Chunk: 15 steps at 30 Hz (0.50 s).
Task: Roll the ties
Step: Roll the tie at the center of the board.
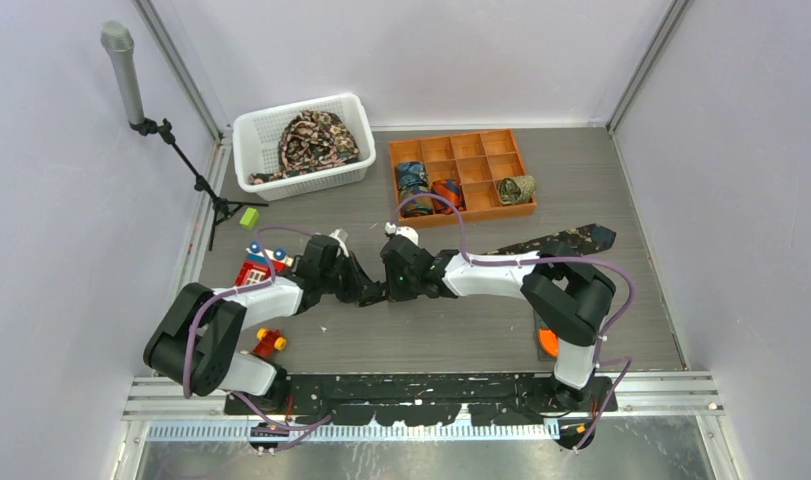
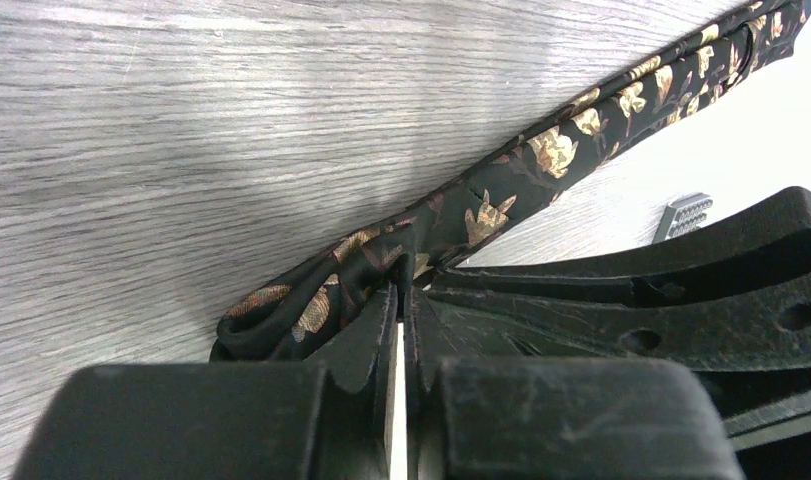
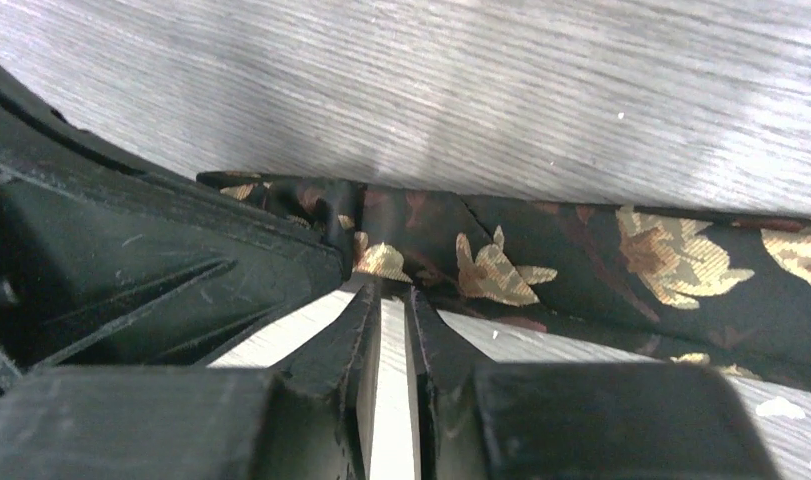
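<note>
Black floral tie (image 2: 541, 160) end, part-hidden between left gripper (image 2: 401, 300) and right gripper (image 3: 386, 290).

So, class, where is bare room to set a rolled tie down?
Bare: right of the orange tray, and the near strip between the arm bases. Crowded: mid-table, where left gripper and right gripper pinch the tie, and toys at left.

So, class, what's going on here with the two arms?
Both arms meet mid-table at a black fabric necktie with gold floral print, lying on the grey wood-grain table. The left arm's fingers and the right arm's fingers are each pinched on its folded narrow end, apparently starting the roll. Rolled ties sit in the orange compartment tray.
</note>
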### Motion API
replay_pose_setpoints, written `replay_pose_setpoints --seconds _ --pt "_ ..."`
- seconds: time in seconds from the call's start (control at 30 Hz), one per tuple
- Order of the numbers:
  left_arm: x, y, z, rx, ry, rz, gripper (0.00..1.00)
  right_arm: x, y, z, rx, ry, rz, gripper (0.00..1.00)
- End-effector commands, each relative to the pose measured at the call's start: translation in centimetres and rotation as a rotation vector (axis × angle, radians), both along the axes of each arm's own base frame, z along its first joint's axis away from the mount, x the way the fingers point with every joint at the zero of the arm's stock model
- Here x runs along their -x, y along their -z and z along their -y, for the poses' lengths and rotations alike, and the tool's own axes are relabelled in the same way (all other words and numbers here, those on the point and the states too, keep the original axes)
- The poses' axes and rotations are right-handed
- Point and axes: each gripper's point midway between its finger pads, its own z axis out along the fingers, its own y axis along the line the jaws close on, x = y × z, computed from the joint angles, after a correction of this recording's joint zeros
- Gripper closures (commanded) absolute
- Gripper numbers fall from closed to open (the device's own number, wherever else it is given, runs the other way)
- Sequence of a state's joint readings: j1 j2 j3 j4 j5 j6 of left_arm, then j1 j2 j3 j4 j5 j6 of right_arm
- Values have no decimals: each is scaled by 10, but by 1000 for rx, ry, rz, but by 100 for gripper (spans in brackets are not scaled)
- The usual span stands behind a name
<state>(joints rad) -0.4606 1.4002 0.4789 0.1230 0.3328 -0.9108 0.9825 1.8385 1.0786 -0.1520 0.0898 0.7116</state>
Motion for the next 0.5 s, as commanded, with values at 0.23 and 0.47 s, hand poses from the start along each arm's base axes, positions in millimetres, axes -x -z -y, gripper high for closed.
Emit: replay_pose_setpoints --seconds 0.23,0.47 --pt "-3 -9 3 27 9 62 76 -2 -55 -19 -98 -41 28 67" --pt "-3 -13 3 46 7 98 61 -7 -60 -18 -114 -28 29 66"
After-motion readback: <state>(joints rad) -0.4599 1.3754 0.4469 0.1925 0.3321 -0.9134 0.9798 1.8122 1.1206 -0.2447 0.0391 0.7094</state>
